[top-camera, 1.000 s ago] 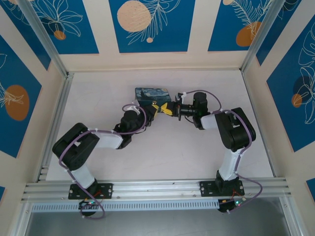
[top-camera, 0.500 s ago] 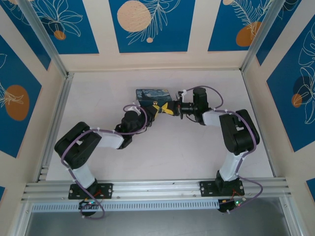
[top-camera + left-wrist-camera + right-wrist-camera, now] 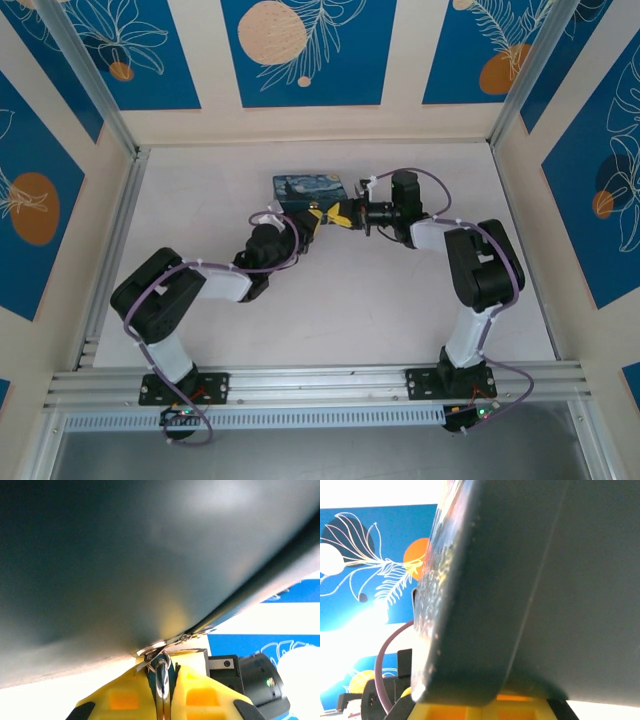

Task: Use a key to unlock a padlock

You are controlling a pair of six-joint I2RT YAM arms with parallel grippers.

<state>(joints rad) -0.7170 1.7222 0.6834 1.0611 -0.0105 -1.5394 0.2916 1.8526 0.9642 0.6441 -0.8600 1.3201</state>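
The padlock (image 3: 160, 690) sits at the front edge of the painted box (image 3: 305, 187), toward the back of the table (image 3: 200, 200). In the left wrist view its thin silvery shackle runs up between the yellow fingers (image 3: 125, 697) to a small metal fitting (image 3: 150, 656) on the box's edge. The left gripper (image 3: 161, 676) is pressed almost together, pinching the padlock. The right gripper (image 3: 343, 213) meets it nose to nose from the other side with its fingers pressed fully together. Whether they pinch the key cannot be told, because the box blocks the right wrist view.

The main risk is probably misalignment. The lock is tiny, and neither wrist view shows a keyhole, so a key tip arriving slightly off would skate across the body instead of entering. A sideways push from the right arm could twist the lock within the left pinch, or tilt the light box in the air. The two sets of fingers are also very close, so they may knock together. A loosely pinched key could rotate or drop on contact.
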